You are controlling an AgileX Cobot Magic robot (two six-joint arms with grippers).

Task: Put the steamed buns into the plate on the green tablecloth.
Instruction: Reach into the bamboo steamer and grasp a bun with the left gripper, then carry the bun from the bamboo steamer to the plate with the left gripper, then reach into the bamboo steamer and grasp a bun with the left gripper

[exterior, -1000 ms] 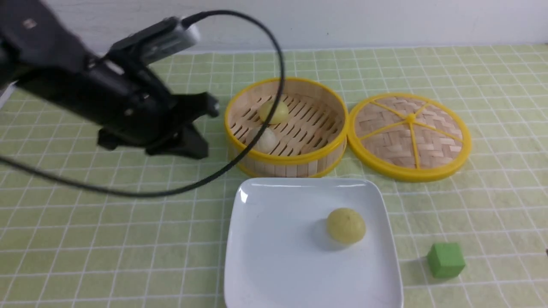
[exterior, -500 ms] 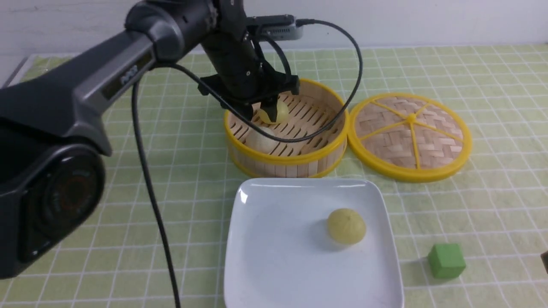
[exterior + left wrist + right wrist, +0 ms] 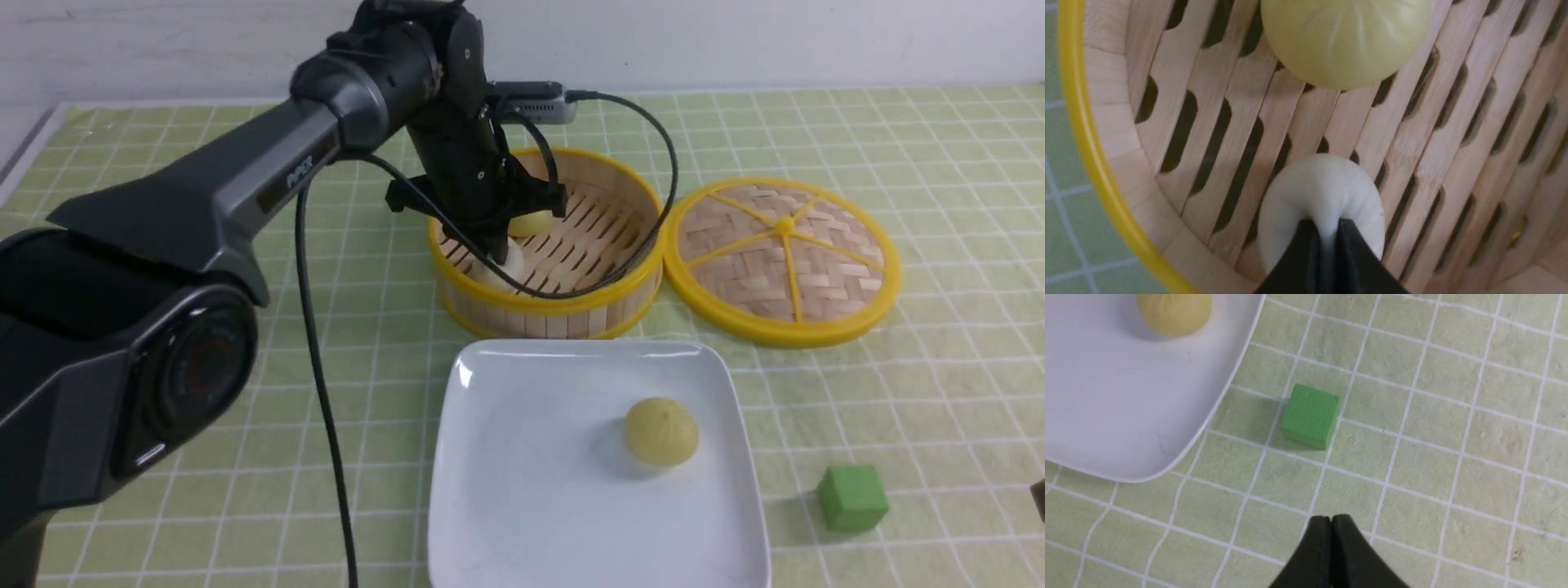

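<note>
Desk: a light yellow-green tablecloth (image 3: 898,392) with thin white grid lines covers it edge to edge.
Plate: a large glossy white square plate (image 3: 522,514) sits at the middle of the desk's near edge.
Steamer: a round slatted bamboo steamer basket (image 3: 563,306) with a yellow rim stands just behind the plate, toward the desk's middle.
Lid: a round woven bamboo lid (image 3: 782,260) lies flat just beside the steamer, on its right.
Delivered: one pale yellow pleated bun (image 3: 661,431) rests in the plate's right half.
Waiting: a second pale yellow bun (image 3: 1345,36) lies free on the steamer slats.
In hand: the greyish-white bun (image 3: 1323,183) sits on the slats near the steamer's left wall.
Handling: it looks soft and light. The dough bulges around the tips, so a crown pinch could slip or tear, and a hold across its sides seems safer.
Cube: a small green cube (image 3: 851,496) lies toward the near right corner.
Left: the left claw (image 3: 1328,223) is closed on the greyish-white bun's crown.
Right: the right claw (image 3: 1331,522) is closed and empty, over cloth near the cube.
</note>
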